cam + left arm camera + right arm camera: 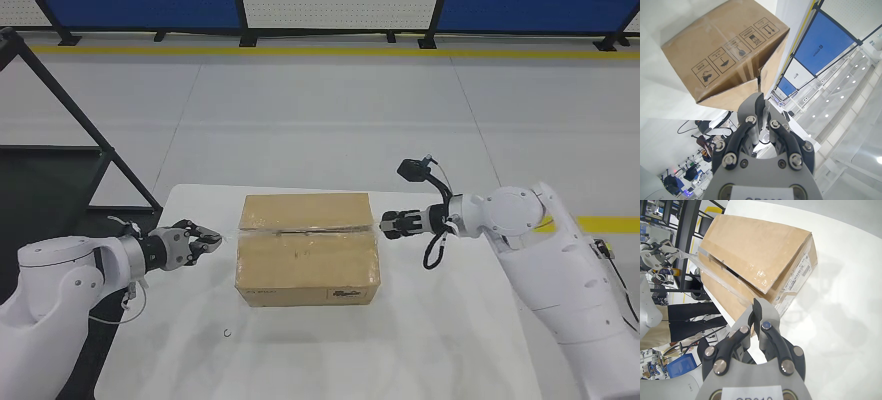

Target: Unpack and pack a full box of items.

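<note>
White table (450, 340) carries one brown cardboard box (307, 255) at its middle. Two grippers flank it: the left gripper (214, 240) is pinched on one clear tape strip (688, 256) running to the box, and the right gripper (384, 222), fingers together, sits just beside the opposite end.

White table (450, 330): rounded far corners, top plain. 1 cardboard box (307, 250) sits directly on it, toward far edge, roughly centred left-right, long side running left-right. Box base flat on tabletop. 2 top flaps meet at seam running left-right, slightly parted. Clear tape (691, 256) lifts off seam past box's left end, above tabletop. 1 small dark item (228, 333), possibly ring or clip, lies on tabletop near-left of box, apart from it.
</note>
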### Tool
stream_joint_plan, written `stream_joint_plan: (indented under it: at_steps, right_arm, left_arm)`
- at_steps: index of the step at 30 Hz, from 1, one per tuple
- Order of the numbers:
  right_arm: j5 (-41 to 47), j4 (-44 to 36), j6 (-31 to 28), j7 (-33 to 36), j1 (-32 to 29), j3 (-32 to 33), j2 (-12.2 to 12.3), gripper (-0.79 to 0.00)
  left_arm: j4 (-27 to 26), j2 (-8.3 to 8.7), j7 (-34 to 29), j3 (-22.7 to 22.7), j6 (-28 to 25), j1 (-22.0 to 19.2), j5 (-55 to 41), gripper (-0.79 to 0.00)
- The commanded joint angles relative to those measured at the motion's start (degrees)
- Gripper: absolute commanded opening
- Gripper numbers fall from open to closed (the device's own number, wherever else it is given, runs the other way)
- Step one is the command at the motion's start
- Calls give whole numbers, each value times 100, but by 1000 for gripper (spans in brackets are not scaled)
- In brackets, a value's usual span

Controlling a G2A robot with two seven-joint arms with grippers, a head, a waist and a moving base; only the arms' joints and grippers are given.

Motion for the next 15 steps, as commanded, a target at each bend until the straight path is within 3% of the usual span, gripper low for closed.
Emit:
stream_joint_plan:
  at_steps: [1, 15]
  right_arm:
    - [5, 54, -4, -2, 34, -36, -8, -785]
    - [-52, 519, 88, -159, 343, -432, -134, -785]
  left_arm:
    - [29, 26, 4, 46, 0, -31, -22, -785]
    - [270, 112, 131, 432, 0, -327, -283, -785]
